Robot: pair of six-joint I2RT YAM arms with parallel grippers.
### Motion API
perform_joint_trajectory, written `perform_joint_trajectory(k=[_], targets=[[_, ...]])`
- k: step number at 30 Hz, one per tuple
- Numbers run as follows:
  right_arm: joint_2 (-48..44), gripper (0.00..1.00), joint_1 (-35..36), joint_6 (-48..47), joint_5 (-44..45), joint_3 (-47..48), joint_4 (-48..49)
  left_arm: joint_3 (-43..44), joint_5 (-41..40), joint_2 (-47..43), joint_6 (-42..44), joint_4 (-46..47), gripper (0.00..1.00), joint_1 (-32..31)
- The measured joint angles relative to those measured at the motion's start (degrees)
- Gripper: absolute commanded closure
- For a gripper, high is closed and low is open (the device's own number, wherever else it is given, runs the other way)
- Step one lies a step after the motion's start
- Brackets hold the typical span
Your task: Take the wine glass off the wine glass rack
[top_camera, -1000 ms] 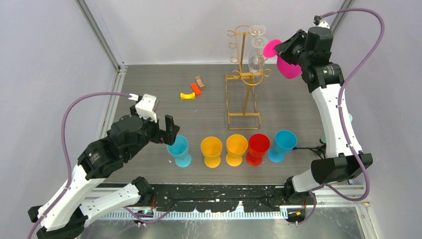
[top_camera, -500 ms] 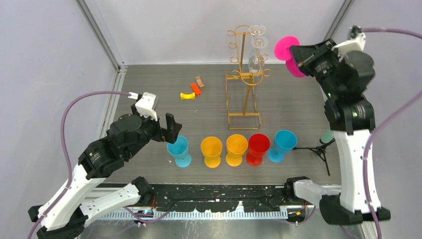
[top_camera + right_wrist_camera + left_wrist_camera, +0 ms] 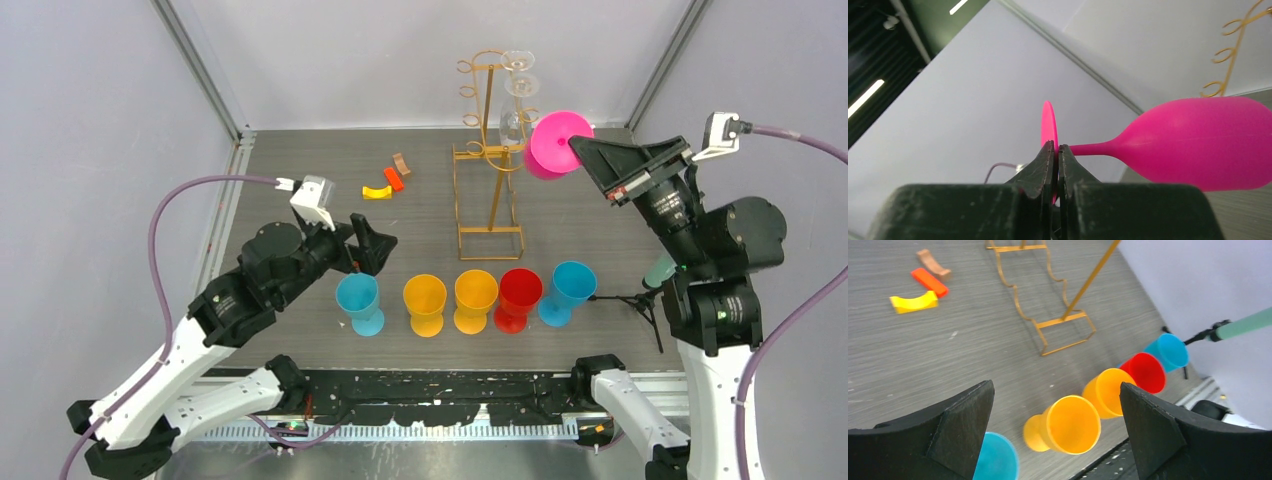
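A pink wine glass (image 3: 556, 140) hangs upside down in the air, just right of the gold wine glass rack (image 3: 490, 165). My right gripper (image 3: 580, 147) is shut on the rim of its flat foot. In the right wrist view the fingers (image 3: 1055, 146) pinch the thin pink disc. The stem and bowl (image 3: 1198, 142) point down toward the table, without touching the rack's curled hooks (image 3: 1230, 55). Two clear glasses (image 3: 518, 75) hang on the rack's right side. My left gripper (image 3: 372, 245) is open and holds nothing, hovering over the row of cups (image 3: 1056, 385).
A row of cups stands near the front: blue (image 3: 360, 300), two yellow (image 3: 425, 300), red (image 3: 518, 296), blue (image 3: 570, 288). Small yellow (image 3: 377, 192), orange and brown blocks lie left of the rack. A small black tripod (image 3: 645, 300) stands at the right.
My right arm has swung up and toward the front with the pink glass, turning it from beside the rack's upper hooks to hanging upside down. My left gripper has shifted a little right, still open.
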Motion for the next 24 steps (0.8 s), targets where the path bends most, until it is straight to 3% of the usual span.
perform_joint_trajectory(k=[8,16,24], targets=[[-3.0,1.00,0.0,15.7,-7.8,-5.7,15.0,-2.8,11.1,4.8,-10.5,14.8,0.00,0.0],[-3.1,1.00,0.0,23.7,-10.2,-8.7,19.8,-1.0,18.8,10.3,-17.6,26.5,0.00,0.8],[-2.9,1.00,0.0,33.1,-11.8,-15.4,27.3,-2.6,29.6,12.9,-26.0,40.7,0.00,9.0]])
